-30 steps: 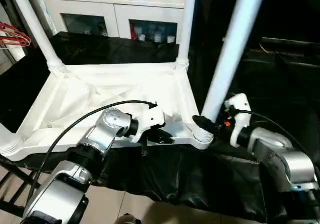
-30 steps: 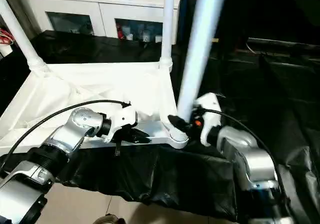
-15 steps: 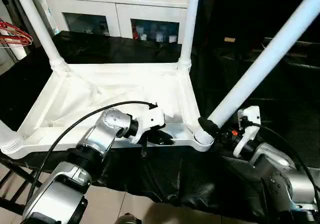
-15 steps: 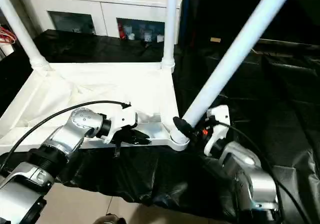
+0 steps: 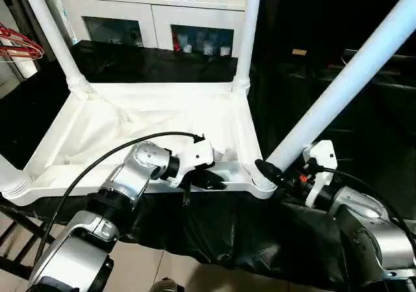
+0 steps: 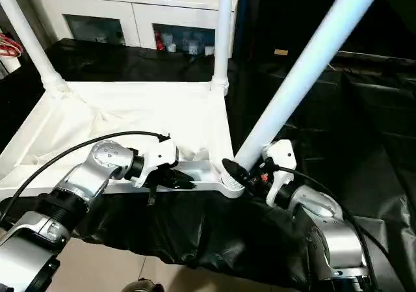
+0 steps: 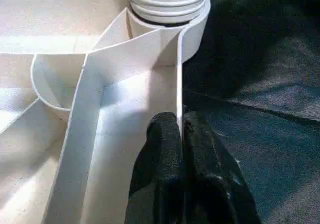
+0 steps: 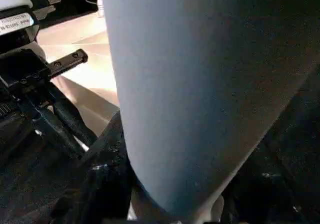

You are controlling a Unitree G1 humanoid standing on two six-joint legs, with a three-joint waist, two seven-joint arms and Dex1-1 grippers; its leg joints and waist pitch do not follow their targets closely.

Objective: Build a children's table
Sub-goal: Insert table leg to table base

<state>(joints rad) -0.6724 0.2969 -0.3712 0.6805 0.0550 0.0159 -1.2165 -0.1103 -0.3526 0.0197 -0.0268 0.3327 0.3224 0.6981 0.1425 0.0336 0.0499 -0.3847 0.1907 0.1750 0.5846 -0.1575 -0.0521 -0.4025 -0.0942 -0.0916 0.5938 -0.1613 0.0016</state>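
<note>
**Seating the fourth leg in the near right corner socket**

The table top [image 5: 162, 119] is lying underside up on the black-draped desk [image 5: 364, 123], with legs standing upright at the far left [image 5: 49, 28] and far right [image 5: 247, 32] corners. The left gripper [image 7: 181, 134], fingers pressed together on the thin near rim, is steadying the top. The right gripper [image 5: 273, 172] is clamping the fourth leg [image 5: 344, 87] just above the near right socket [image 5: 262, 183]; this leg is leaning steeply to the right. By judgement, the next move calls for righting the leg until vertical, then pressing it down into the socket.
</note>
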